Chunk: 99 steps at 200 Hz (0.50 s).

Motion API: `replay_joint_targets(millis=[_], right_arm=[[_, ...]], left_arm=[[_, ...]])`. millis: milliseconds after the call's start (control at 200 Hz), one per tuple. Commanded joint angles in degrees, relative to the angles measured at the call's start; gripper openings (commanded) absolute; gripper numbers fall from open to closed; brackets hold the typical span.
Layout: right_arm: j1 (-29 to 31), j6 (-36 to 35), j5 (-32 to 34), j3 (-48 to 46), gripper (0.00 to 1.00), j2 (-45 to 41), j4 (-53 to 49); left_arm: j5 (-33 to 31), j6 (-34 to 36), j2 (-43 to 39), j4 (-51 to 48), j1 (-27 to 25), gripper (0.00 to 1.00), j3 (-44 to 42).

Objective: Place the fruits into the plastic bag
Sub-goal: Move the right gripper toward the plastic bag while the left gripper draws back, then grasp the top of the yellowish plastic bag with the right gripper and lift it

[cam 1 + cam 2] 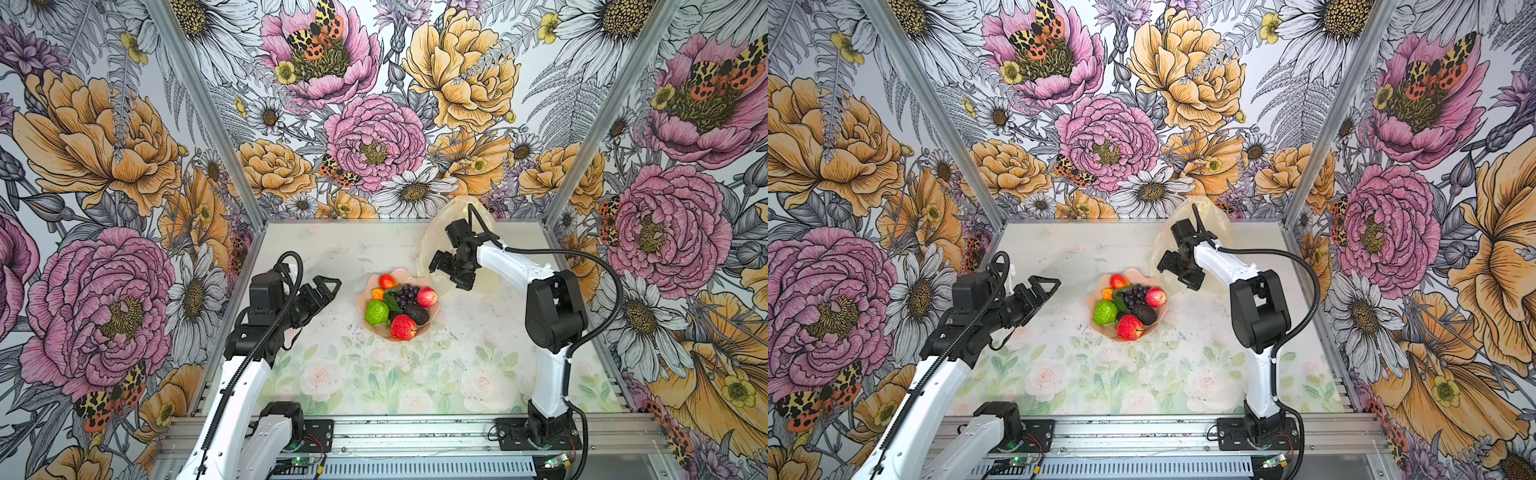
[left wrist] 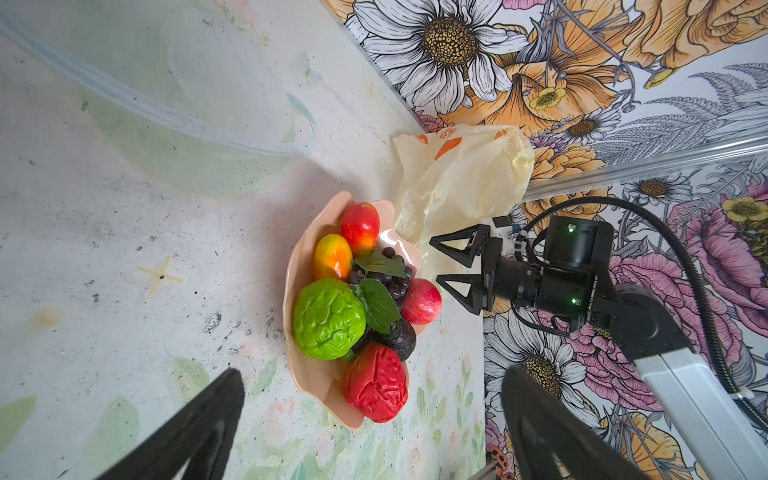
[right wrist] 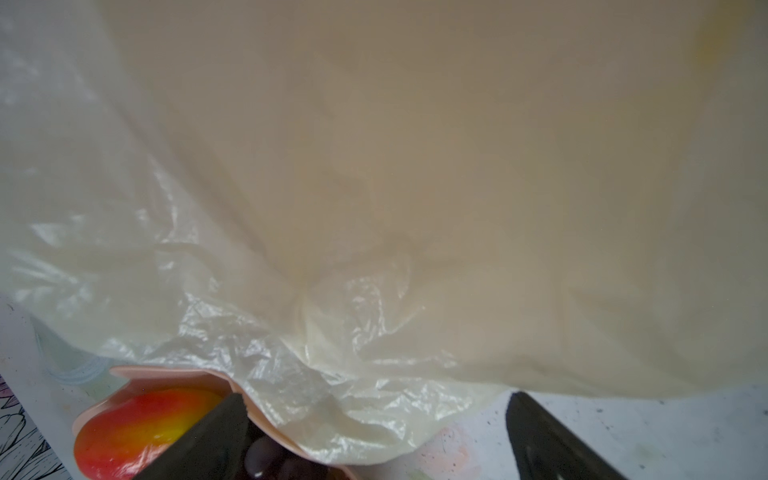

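Note:
A pink bowl [image 1: 432, 322] [image 1: 1090, 305] in mid-table holds the fruits: two red apples [image 1: 403, 327] [image 1: 427, 297], a lime-green fruit [image 1: 377, 312], grapes [image 1: 406, 295], an avocado [image 1: 417, 315], a small orange [image 1: 377, 294] and a red-and-yellow mango. The pale-yellow plastic bag [image 1: 457, 216] [image 2: 465, 183] [image 3: 374, 187] stands behind the bowl at the back right, its lower fold against the bowl's rim [image 3: 166, 370]. My right gripper [image 1: 448, 272] [image 1: 1177, 270] [image 3: 376, 398] hangs open in front of the bag. My left gripper [image 1: 330, 291] [image 1: 1050, 286] [image 2: 374, 371] is open and empty, left of the bowl.
A clear plastic lid or tub [image 2: 166, 104] lies on the table behind the left gripper. Flowered walls close in the table on three sides. A metal rail [image 1: 415, 432] with both arm bases runs along the front edge.

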Motion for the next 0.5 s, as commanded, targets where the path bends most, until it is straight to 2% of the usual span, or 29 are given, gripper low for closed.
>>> replay_joint_targets(millis=[0,150,270,425,465,490], right_arm=[[-0.40,2.00,1.54,-0.59,0.98,1.95,3.90],[-0.46,3.40,1.45,-1.60,0.92,3.04,5.77],[-0.80,3.88,1.98,-1.47,0.83,3.43,7.30],[-2.28,4.33,1.09,-1.72,0.59,3.81,9.68],[-2.72,4.48,0.72,-2.19,0.51,3.47,10.94],[-3.04,4.55,0.55,-2.32,0.42,3.24,11.62]], left_arm=[[0.96,1.17,0.21,-0.30,0.14,0.98,-0.69],[0.29,1.74,1.20,-0.29,-0.48,0.99,-0.98],[0.57,1.59,1.45,-0.35,-0.84,0.98,-1.31],[0.84,0.99,1.02,-0.29,-0.41,0.98,-1.67],[0.98,0.80,0.76,-0.30,-0.18,0.98,-1.76],[0.88,0.70,0.61,-0.30,-0.08,0.98,-1.75]])
